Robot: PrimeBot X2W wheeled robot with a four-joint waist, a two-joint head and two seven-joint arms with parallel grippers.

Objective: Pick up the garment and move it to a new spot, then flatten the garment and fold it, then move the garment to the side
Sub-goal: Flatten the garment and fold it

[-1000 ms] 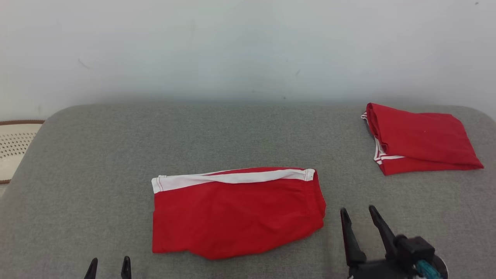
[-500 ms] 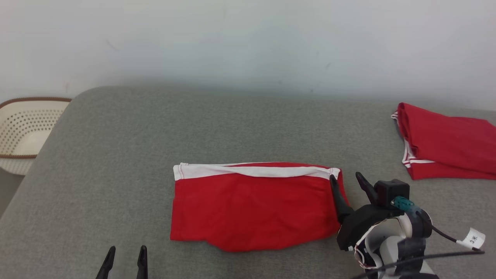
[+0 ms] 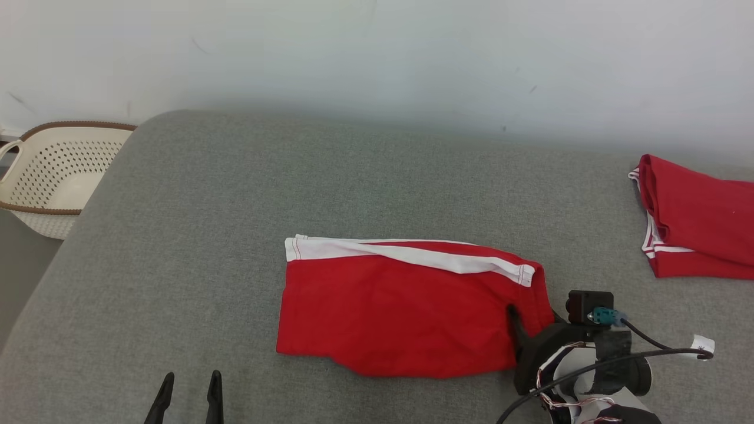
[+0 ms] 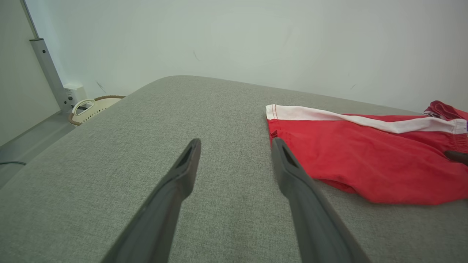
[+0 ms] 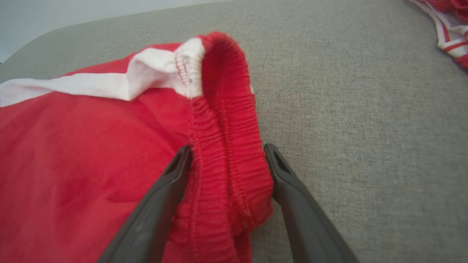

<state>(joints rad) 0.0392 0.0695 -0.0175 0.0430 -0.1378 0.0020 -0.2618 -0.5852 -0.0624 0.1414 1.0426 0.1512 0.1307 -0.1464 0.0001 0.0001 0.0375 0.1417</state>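
With the garment (image 3: 400,312) folded on the bench (image 3: 235,206), another fold seems left before moving it aside: right gripper (image 5: 227,149) wide open astride its waistband (image 5: 226,120), left gripper (image 4: 236,144) open, empty.

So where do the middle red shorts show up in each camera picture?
Head view: shorts lie centre, slightly right.
Left wrist view: shorts on the right side.
Right wrist view: shorts left and centre, waistband between the right gripper's fingers.
Shared landmark: their white stripe.

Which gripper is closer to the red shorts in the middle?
Right. The right gripper straddles the shorts' elastic waistband, open around it; the left gripper hangs apart, off their near left corner.
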